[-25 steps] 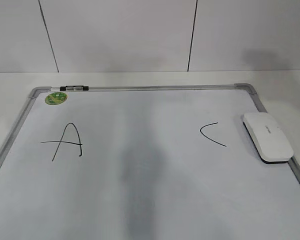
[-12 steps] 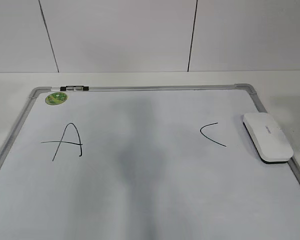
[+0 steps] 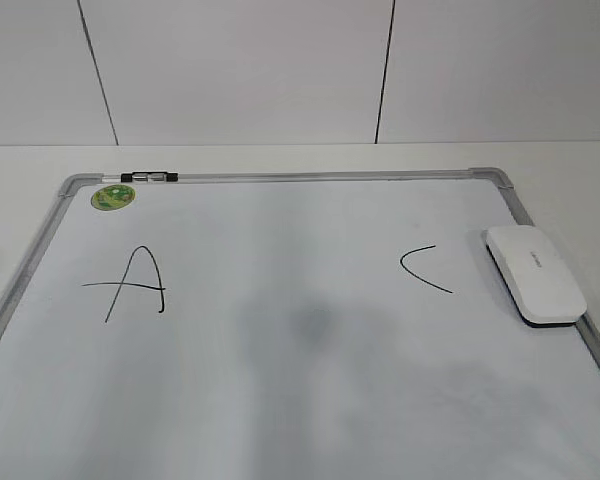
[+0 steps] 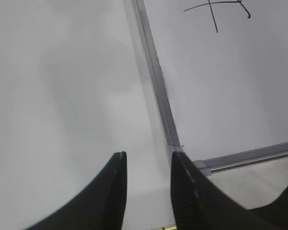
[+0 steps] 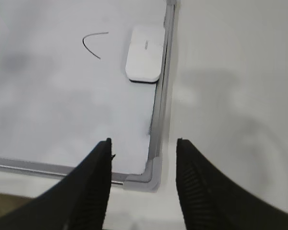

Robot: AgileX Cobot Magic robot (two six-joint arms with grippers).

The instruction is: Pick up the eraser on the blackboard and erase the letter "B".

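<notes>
The blackboard (image 3: 280,400) is a white board in a grey frame lying flat on the table. The white eraser (image 3: 535,272) lies on its right edge, free of both grippers, and shows in the right wrist view (image 5: 144,60). A black "A" (image 3: 130,285) is on the left and a black "C" (image 3: 425,268) on the right. No letter "B" shows; between them is only a faint grey patch (image 3: 315,320). My left gripper (image 4: 148,155) is open and empty above the board's near left corner. My right gripper (image 5: 144,141) is open and empty above the near right corner (image 5: 151,175). Neither gripper shows in the exterior view.
A round green sticker (image 3: 112,196) sits at the board's far left corner, with a small dark clip (image 3: 148,177) on the far frame rail. White table surrounds the board, with a white panelled wall behind.
The dark vertical shadow over the middle of the board has faded to a faint patch. The eraser and the letters have not moved.
</notes>
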